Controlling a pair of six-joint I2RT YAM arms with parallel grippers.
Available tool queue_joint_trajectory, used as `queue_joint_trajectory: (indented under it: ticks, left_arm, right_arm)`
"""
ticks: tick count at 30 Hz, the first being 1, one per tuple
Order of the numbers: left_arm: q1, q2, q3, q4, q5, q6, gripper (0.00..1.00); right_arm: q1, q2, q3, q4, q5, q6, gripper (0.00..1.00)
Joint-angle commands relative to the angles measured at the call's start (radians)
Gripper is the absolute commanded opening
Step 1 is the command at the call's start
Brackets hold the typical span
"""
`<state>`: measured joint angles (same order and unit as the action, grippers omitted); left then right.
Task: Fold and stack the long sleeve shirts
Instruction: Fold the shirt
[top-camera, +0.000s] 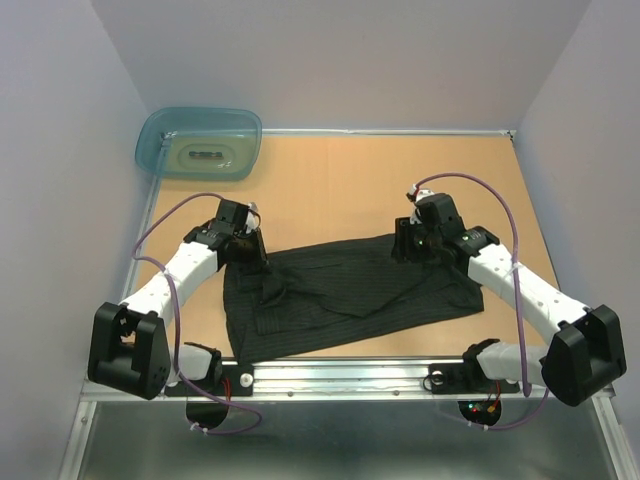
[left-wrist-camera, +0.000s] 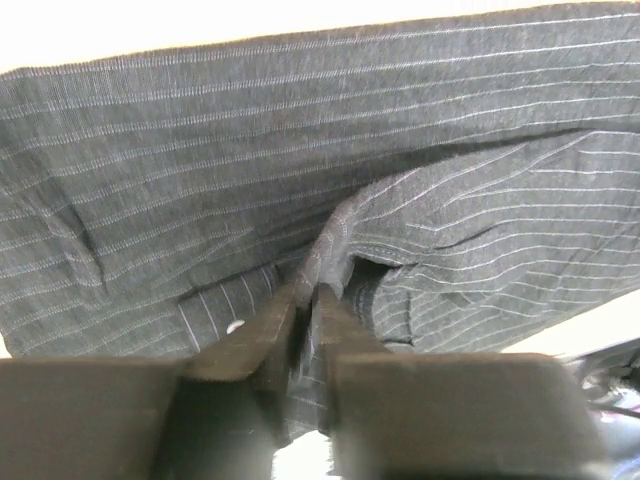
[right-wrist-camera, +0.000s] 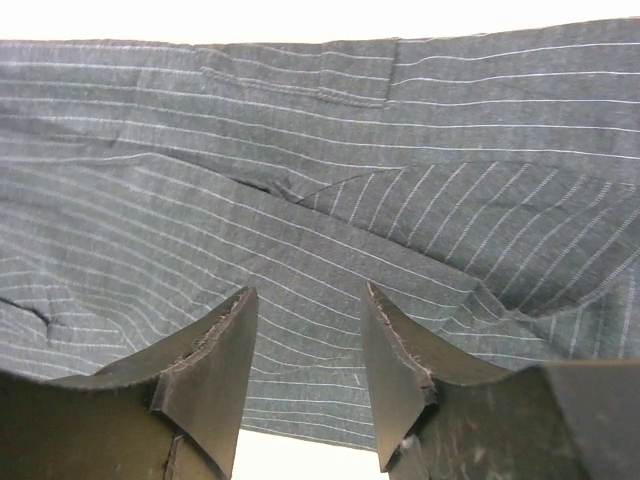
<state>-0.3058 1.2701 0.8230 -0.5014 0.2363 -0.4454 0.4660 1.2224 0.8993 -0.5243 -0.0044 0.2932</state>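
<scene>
One long sleeve shirt (top-camera: 350, 295), dark charcoal with thin pale pinstripes, lies spread and partly rumpled across the front of the wooden table. My left gripper (top-camera: 250, 250) is at the shirt's upper left corner. In the left wrist view its fingers (left-wrist-camera: 308, 290) stand nearly together with a raised fold of the shirt (left-wrist-camera: 330, 240) pinched between them, and a small pale button (left-wrist-camera: 236, 326) shows beside them. My right gripper (top-camera: 408, 245) is at the shirt's upper right edge. Its jaws (right-wrist-camera: 305, 295) stand open above the flat striped cloth (right-wrist-camera: 320, 180), with nothing between them.
A translucent teal plastic tub (top-camera: 200, 143) sits at the table's far left corner. Bare wooden tabletop (top-camera: 340, 190) lies behind the shirt. Grey walls close in the left, right and back sides. A metal rail (top-camera: 340, 375) runs along the near edge.
</scene>
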Motion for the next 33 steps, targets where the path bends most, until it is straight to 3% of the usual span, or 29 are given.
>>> queue_joint_trajectory:
  ticks: [1, 3, 6, 12, 17, 22, 33]
  left_arm:
    - [0.005, -0.041, -0.002, 0.087, -0.003, 0.024, 0.48]
    - [0.005, -0.066, -0.016, 0.11, 0.003, 0.005, 0.66]
    - [0.008, -0.087, -0.047, 0.141, 0.001, -0.019, 0.76]
    - [0.027, -0.064, -0.093, 0.175, -0.023, -0.068, 0.76]
    - [0.042, -0.006, -0.136, 0.245, -0.028, -0.113, 0.76]
    - [0.057, 0.074, -0.122, 0.316, -0.035, -0.119, 0.76]
    - [0.082, 0.386, 0.112, 0.402, -0.037, -0.098, 0.76]
  right_arm:
    - [-0.001, -0.017, -0.028, 0.035, -0.06, -0.023, 0.52]
    - [0.0, -0.024, -0.033, 0.04, -0.092, -0.028, 0.52]
    - [0.002, -0.035, -0.045, 0.055, -0.146, -0.032, 0.53]
    - [0.017, 0.025, -0.057, 0.098, -0.16, -0.002, 0.53]
    - [0.016, 0.114, -0.08, 0.132, 0.028, 0.115, 0.53]
    - [-0.001, 0.245, -0.065, 0.173, 0.101, 0.165, 0.52]
    - [-0.153, 0.561, 0.125, 0.28, 0.116, 0.132, 0.52]
